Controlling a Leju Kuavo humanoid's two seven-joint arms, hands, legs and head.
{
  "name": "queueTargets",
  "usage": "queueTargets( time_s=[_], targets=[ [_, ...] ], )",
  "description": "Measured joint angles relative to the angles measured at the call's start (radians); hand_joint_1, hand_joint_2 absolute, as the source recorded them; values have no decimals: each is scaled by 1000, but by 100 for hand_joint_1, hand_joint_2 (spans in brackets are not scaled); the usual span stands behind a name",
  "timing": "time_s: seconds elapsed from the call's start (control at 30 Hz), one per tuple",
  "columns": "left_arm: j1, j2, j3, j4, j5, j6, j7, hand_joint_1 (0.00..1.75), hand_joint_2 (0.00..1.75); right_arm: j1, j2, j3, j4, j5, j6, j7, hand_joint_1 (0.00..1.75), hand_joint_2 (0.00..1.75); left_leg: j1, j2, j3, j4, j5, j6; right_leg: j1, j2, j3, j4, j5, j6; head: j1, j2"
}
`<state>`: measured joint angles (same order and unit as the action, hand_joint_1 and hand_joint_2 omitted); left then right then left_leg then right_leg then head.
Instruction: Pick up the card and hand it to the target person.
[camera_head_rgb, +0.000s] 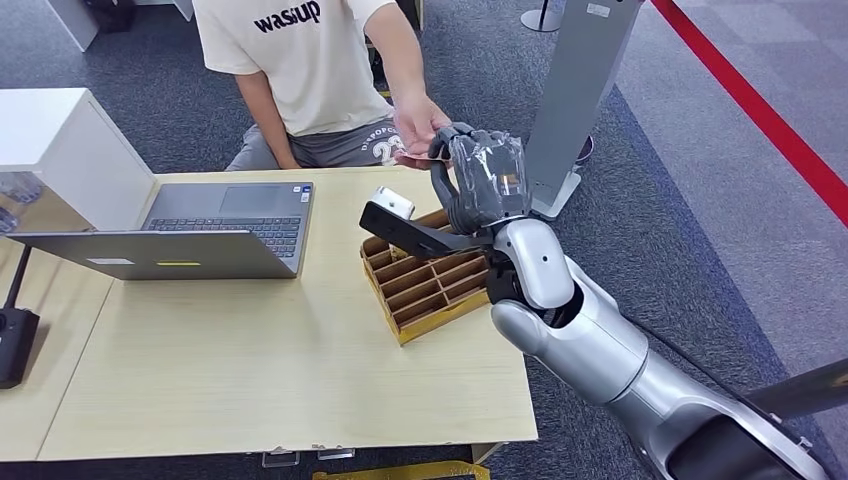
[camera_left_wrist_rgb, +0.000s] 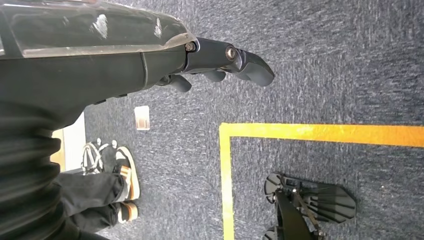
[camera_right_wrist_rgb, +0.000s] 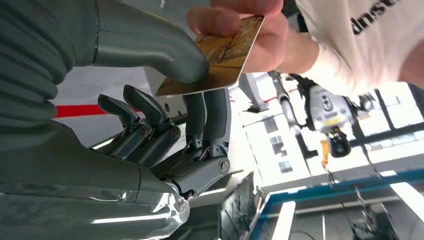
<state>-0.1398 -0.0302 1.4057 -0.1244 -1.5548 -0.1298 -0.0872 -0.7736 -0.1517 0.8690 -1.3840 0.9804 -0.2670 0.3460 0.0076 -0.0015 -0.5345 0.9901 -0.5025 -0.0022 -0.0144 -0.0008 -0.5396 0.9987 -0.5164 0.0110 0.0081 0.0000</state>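
A brown patterned card (camera_right_wrist_rgb: 220, 55) sits pinched between the thumb (camera_right_wrist_rgb: 150, 45) and fingers of my right hand (camera_right_wrist_rgb: 150, 130). A seated person's hand (camera_right_wrist_rgb: 260, 35) grips the card's other end at the same time. In the head view my right hand (camera_head_rgb: 480, 180) is raised beyond the table's far edge, meeting that person's hand (camera_head_rgb: 420, 125), and just a sliver of the card (camera_head_rgb: 416, 159) shows between them. My left hand (camera_left_wrist_rgb: 150, 65) hangs over the carpet, its fingers (camera_left_wrist_rgb: 250, 62) extended and holding nothing.
On the wooden table (camera_head_rgb: 250, 370) are an open laptop (camera_head_rgb: 200, 225) and a wooden divided tray (camera_head_rgb: 425, 285) beneath my right forearm. A white box (camera_head_rgb: 60, 140) stands at the left, a grey stand (camera_head_rgb: 575, 100) behind the tray. Yellow floor tape (camera_left_wrist_rgb: 225, 175) runs under my left hand.
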Motion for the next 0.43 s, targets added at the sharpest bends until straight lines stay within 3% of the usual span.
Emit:
queueTargets(
  time_s=[0.17,0.3,0.37,0.4,0.43],
  targets=[
    [-6,0,0,0,-4,-7,15,0,175,17,0,-3,-3,35,-64,-60,171,175,0,0,0,0,0,0,0,0,0,0,0,0,1,0],
    [-9,0,0,0,-9,-10,32,0,175,27,1,-3,7,44,-92,-97,3,175,0,0,0,0,0,0,0,0,0,0,0,0,0,0],
    [-11,0,0,0,-8,-14,35,0,175,32,1,-3,18,30,-102,-117,0,175,0,0,0,0,0,0,0,0,0,0,0,0,0,0],
    [-11,0,0,0,-6,-15,33,0,131,35,2,-3,24,13,-106,-129,0,175,0,0,0,0,0,0,0,0,0,0,0,0,0,0],
    [-12,0,0,0,-5,-14,32,0,116,36,2,-3,26,4,-107,-134,0,175,0,0,0,0,0,0,0,0,0,0,0,0,0,0]
  ],
)
